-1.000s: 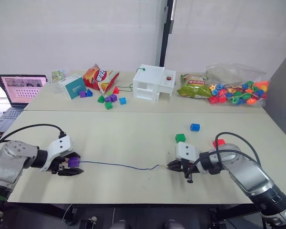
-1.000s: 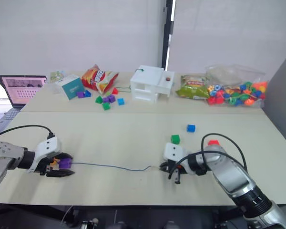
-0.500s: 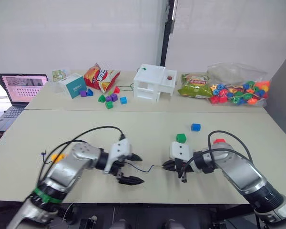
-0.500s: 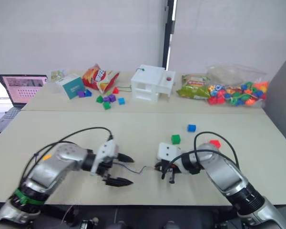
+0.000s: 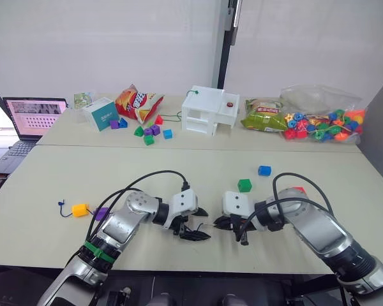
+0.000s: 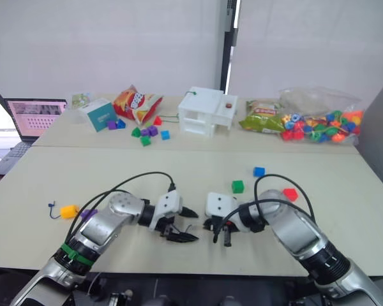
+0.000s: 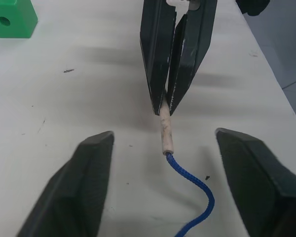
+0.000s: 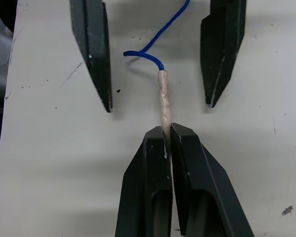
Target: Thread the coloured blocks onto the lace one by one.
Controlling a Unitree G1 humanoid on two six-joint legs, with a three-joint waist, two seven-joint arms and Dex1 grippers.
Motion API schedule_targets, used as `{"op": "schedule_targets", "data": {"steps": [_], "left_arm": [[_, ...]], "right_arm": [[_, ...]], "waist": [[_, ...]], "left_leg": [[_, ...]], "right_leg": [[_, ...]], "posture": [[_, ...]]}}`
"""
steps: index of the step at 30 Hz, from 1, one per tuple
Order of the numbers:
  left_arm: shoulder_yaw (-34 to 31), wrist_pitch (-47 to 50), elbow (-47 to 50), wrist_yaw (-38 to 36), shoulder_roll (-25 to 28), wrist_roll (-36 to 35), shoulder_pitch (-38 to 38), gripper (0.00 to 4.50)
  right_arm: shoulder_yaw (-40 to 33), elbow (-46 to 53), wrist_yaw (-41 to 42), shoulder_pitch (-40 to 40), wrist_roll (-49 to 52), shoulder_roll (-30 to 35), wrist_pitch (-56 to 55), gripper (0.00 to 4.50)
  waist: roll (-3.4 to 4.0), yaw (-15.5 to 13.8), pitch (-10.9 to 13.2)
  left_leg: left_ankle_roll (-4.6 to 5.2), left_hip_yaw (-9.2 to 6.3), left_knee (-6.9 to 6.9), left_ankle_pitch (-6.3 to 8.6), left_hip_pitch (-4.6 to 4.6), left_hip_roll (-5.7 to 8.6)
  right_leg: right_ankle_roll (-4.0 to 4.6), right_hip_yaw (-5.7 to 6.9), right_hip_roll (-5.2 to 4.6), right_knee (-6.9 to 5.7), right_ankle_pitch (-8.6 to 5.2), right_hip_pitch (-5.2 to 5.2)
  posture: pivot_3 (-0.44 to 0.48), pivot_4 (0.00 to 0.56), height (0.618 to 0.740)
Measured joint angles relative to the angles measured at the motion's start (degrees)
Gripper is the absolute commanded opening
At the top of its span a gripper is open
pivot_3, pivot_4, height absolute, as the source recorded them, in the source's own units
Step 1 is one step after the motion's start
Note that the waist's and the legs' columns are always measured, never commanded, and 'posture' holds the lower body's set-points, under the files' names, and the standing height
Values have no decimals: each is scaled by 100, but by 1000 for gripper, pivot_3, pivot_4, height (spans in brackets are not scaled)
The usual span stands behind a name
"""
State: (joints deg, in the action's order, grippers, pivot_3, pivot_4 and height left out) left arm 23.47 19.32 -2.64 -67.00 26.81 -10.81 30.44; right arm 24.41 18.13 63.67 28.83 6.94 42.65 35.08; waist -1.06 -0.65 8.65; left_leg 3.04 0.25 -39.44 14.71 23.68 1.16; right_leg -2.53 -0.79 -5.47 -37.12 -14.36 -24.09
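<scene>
On the pale cream tabletop (image 5: 179, 182) the right pincer (image 8: 166, 133) has its two black fingers pressed together on the stiff pale tip of the thin dark-blue lace (image 8: 163, 94), which pokes out past the fingertips and lies low over the surface. The left pincer (image 5: 196, 223) faces it from the other side with its fingers spread wide and nothing gripped between them; the pale tip sits in the gap between those spread fingers, touching neither. From the tip the blue cord curls back under the left pincer. Near the left edge of the tabletop a small yellow-orange plastic block (image 5: 80, 210) and a small purple plastic block (image 5: 101, 213) lie just beside each other, with a short dark-blue end of cord showing beyond the yellow-orange one. Behind the right pincer stands a small green plastic block (image 5: 244, 185), a small blue plastic block (image 5: 263, 170) a little farther back, and a small red plastic block (image 6: 290, 194) to the right, partly hidden by the arm's black cable. Along the far side stand a white toy house (image 5: 210, 111), a red snack bag (image 5: 136, 102), a clear bag of multicoloured beads (image 5: 322, 121) and an open laptop (image 5: 27, 121).
</scene>
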Motion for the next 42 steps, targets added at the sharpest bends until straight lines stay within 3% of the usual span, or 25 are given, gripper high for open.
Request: {"op": "schedule_targets", "data": {"steps": [7, 21, 27, 34, 39, 42], "left_arm": [[-101, 5, -31, -15, -30, -27, 29, 28], [-102, 99, -29, -21, -49, -51, 28, 28], [-201, 109, -7, -15, -32, -58, 31, 0], [-278, 268, 211, -46, 144, -81, -125, 0], [-342, 383, 359, -42, 186, -157, -266, 0], [-372, 466, 403, -13, 207, -184, -351, 0]], "right_arm": [[-9, 2, -29, 0, -16, 1, 2, 0], [-31, 96, -77, -74, -108, -7, 19, 0], [-461, 217, -606, -452, 52, -281, 493, 1978], [-2755, 1589, -1789, -2149, 715, -687, 1907, 4424], [-4264, 2145, -2839, -2857, 818, -1563, 2415, 4468], [-4793, 1940, -3722, -2937, 494, -1892, 2338, 4468]], "waist": [[0, 0, 0], [0, -1, 0], [0, -7, 0], [1, -57, 0], [4, -26, -2], [6, -4, -3]], "left_leg": [[2, -1, -19, 1, 6, -2], [3, -3, -28, 2, 8, -2], [3, -4, -29, 2, 10, -1], [8, -6, -27, 5, 15, 0], [7, -8, -28, 5, 10, -1], [5, -4, -28, 3, 8, 3]], "right_leg": [[0, 1, 4, -4, 0, 1], [-3, 2, 3, -5, 2, 2], [-4, 1, 2, -6, 2, 2], [-7, 0, -4, -3, 4, 3], [-9, -2, 0, -8, 5, 6], [-13, -5, -1, -9, 7, 6]], "posture": [[0, 150, 740], [0, 150, 740], [0, 150, 740], [0, 150, 740], [0, 150, 740], [0, 150, 740]]}}
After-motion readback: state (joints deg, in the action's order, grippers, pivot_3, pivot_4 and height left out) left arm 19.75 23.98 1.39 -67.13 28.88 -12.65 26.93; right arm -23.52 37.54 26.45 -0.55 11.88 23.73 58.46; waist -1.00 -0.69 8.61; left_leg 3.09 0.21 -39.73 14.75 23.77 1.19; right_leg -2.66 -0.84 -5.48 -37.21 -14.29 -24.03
